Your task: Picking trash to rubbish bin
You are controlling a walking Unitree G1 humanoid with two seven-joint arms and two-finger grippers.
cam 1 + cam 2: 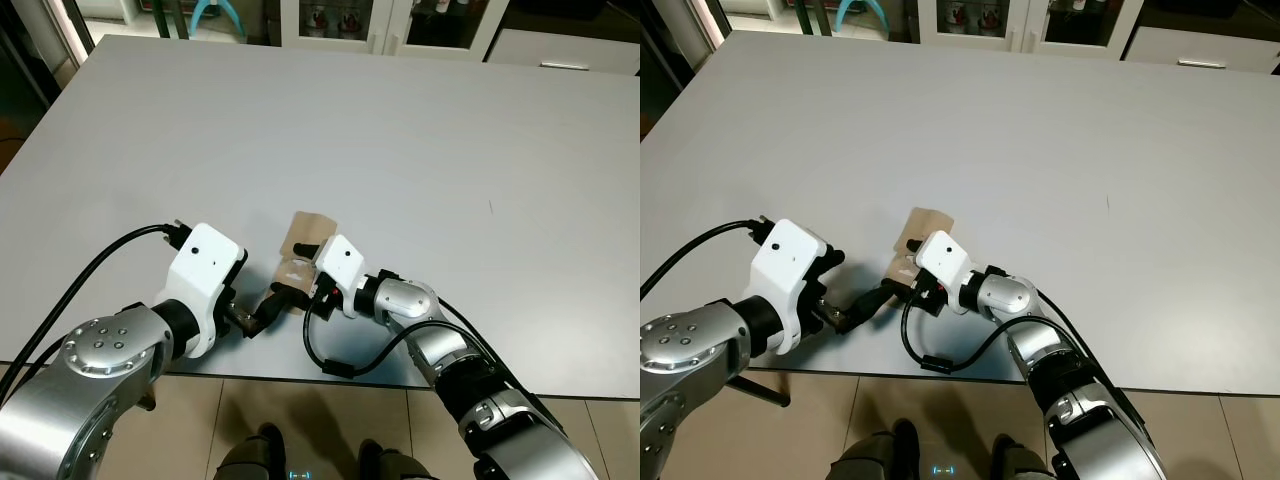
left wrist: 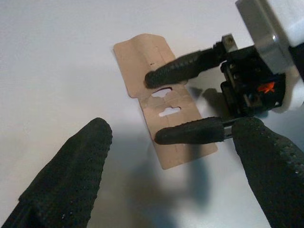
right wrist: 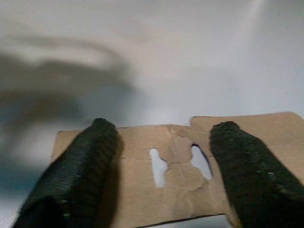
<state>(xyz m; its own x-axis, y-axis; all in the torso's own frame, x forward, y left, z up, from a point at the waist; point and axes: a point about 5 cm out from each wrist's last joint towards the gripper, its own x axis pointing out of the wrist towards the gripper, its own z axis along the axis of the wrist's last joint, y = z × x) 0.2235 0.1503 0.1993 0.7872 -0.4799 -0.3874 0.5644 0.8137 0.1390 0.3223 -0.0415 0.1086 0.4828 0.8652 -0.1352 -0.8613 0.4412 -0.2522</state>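
A flat piece of brown cardboard [image 1: 310, 233] with two hang slots lies on the grey table [image 1: 400, 150] close to its front edge. My right gripper [image 2: 153, 109] is open and low over the card, one finger [image 3: 80, 171] on each side of the slots. I cannot tell whether the fingers touch the card. My left gripper [image 1: 270, 305] faces it from the other side, also open, with its fingertips [image 2: 85, 156] just short of the card's near end. Nothing is held between either pair of fingers.
The table's front edge [image 1: 400, 385] runs right below both grippers, with tiled floor [image 1: 300, 420] beneath. Cabinets [image 1: 380, 20] and a teal stool [image 1: 215, 12] stand beyond the far edge.
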